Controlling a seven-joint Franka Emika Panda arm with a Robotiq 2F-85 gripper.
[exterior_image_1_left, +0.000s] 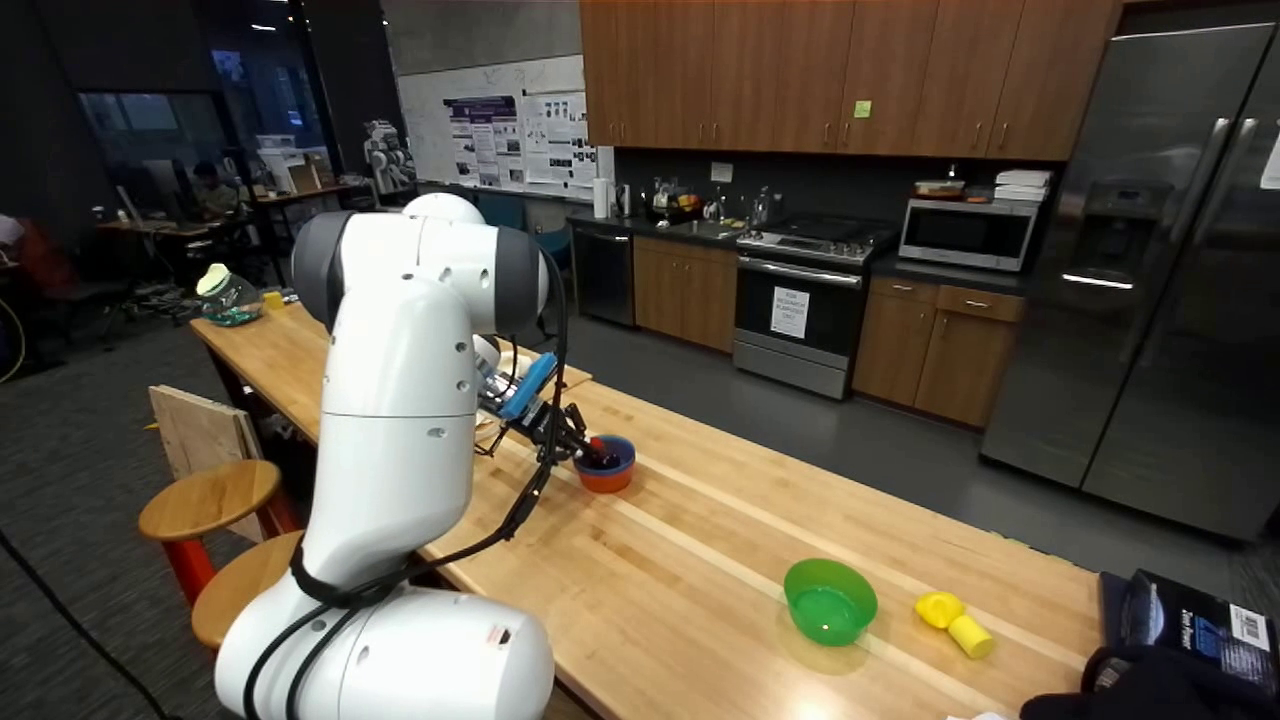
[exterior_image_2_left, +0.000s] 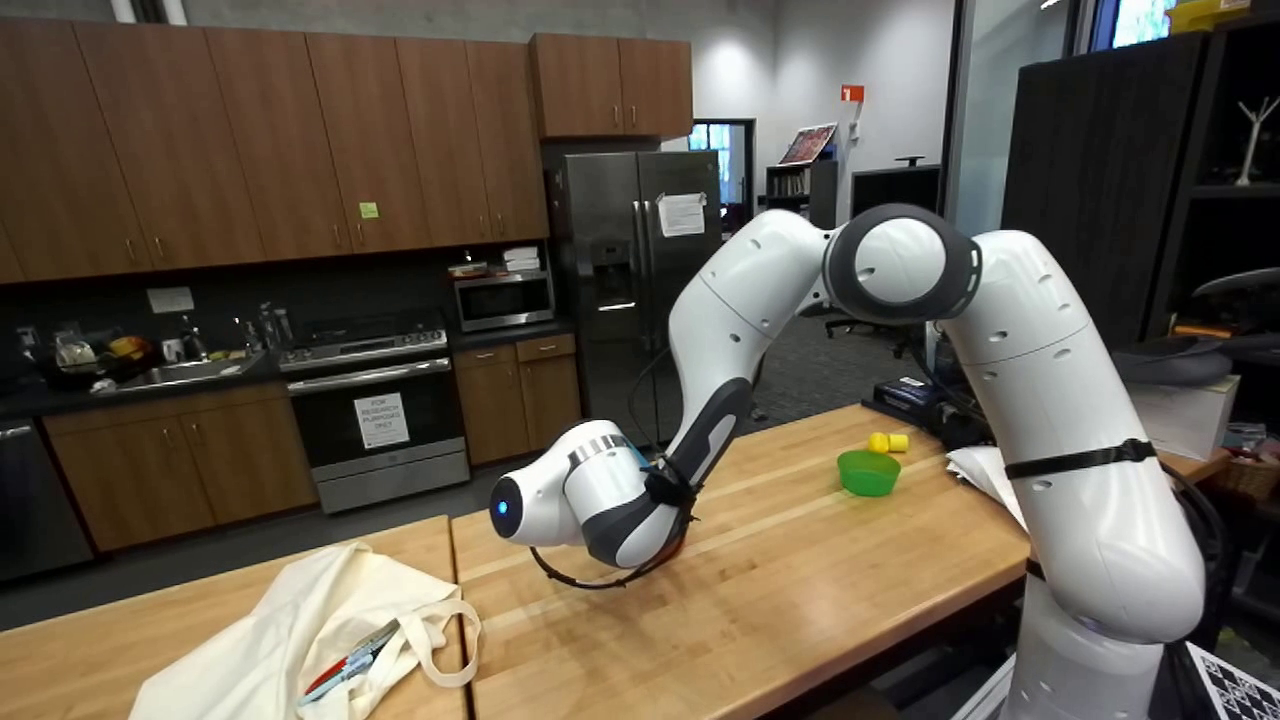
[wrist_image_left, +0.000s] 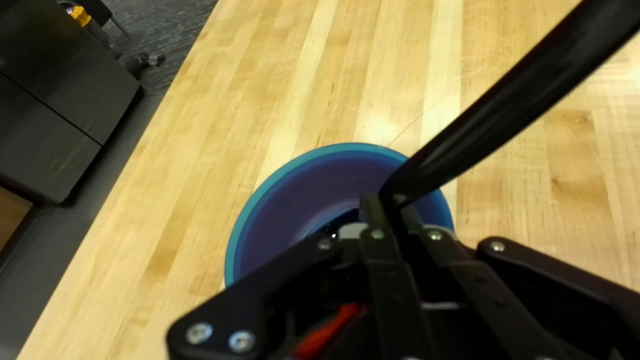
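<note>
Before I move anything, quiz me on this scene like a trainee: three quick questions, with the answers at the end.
1. True or false: the end effector stands wide open.
2. Which bowl is it nearest to: (a) the green bowl, (b) the blue-rimmed bowl, (c) both equally?
3. Fill in the blank: the two small things beside the green bowl are both ____ in colour.

Key:
1. False; it is shut, apparently on a black stick.
2. b
3. yellow
</note>
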